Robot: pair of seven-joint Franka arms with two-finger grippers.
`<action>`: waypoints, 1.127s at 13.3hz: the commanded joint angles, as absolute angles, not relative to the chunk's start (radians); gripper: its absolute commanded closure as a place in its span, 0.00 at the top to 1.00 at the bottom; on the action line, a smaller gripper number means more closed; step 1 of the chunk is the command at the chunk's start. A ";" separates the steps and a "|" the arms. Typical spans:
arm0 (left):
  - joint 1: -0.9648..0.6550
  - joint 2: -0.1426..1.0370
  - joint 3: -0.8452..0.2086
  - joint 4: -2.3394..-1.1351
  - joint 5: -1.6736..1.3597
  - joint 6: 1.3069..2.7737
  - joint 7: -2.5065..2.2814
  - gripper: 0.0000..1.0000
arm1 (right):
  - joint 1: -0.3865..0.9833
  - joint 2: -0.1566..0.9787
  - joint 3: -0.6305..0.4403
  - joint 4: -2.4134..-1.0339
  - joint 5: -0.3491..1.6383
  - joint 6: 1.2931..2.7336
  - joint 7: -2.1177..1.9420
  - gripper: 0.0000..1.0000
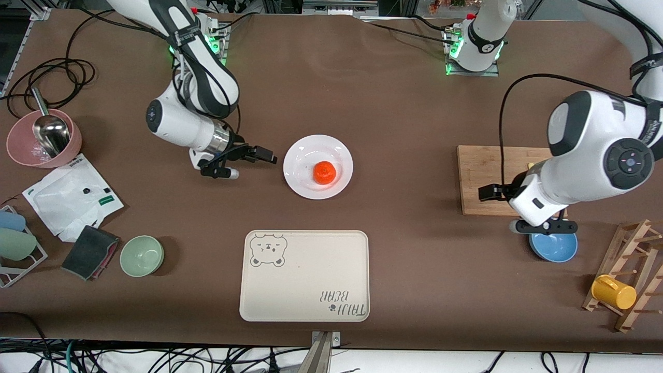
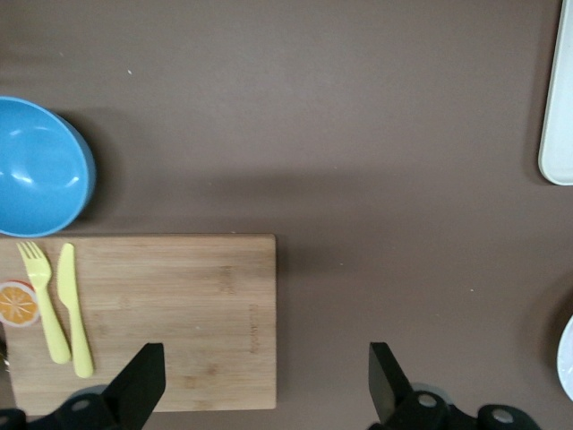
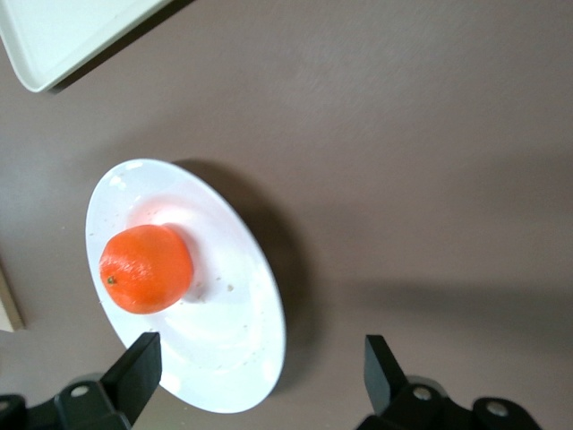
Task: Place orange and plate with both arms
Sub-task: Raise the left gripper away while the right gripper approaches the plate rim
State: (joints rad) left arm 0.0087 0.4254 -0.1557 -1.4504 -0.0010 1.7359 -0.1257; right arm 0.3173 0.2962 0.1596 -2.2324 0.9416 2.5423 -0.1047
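Sitting on the white plate [image 1: 318, 166] near the middle of the table [image 1: 393, 129], the orange [image 1: 325, 172] rests a little off the plate's centre, toward the left arm's end and the front camera. Nothing grips either one.

The right gripper [image 1: 243, 161] hangs just beside the plate, on the side toward the right arm's end of the table, its fingers spread wide and holding nothing. In the right wrist view the two black fingers [image 3: 134, 372] stand well apart, with the plate [image 3: 233, 349] and the orange [image 3: 146, 269] lying between and just ahead of them — no contact is visible.

The left gripper [image 1: 538, 220] is over the edge of the wooden cutting board [image 1: 492, 176] and the blue bowl [image 1: 553, 247], toward the left arm's end of the table, well apart from the plate. Its fingers [image 2: 143, 385] are also spread wide and empty. In the left wrist view a yellow fork [image 2: 40, 300], a yellow knife [image 2: 73, 309] and an orange-slice disc [image 2: 18, 303] lie on the board [image 2: 197, 313], with the blue bowl [image 2: 36, 166] just beside it.

Nearer the front camera than the plate lies the beige bear-print tray [image 1: 304, 275] — bare, with a green bowl [image 1: 142, 255] farther toward the right arm's end.
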 commanded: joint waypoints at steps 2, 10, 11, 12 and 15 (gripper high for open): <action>0.055 0.374 -0.166 -1.473 0.018 1.726 -0.046 1.00 | 0.304 0.314 0.164 -2.241 1.142 2.537 -0.341 1.00; 0.092 0.256 -0.166 -1.453 0.018 1.626 -0.009 1.00 | 0.293 0.413 0.156 -2.233 1.192 2.445 -0.663 1.00; 0.095 0.246 -0.166 -1.451 0.017 1.623 -0.006 1.00 | 0.291 0.417 0.156 -2.230 1.192 2.444 -0.661 1.00; 0.106 0.245 -0.167 -1.451 0.008 1.609 0.000 1.00 | 0.287 0.419 0.158 -2.229 1.193 2.444 -0.660 1.00; 0.098 0.207 -0.160 -1.480 0.006 1.577 0.052 1.00 | 0.290 0.457 0.160 -2.197 1.222 2.442 -0.661 1.00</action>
State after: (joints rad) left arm 0.0919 0.2436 -0.1564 -1.4433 -0.0006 1.5846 0.0020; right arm 0.2990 0.4248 0.1541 -2.2318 1.1770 2.4609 -0.6300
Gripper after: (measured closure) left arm 0.000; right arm 0.000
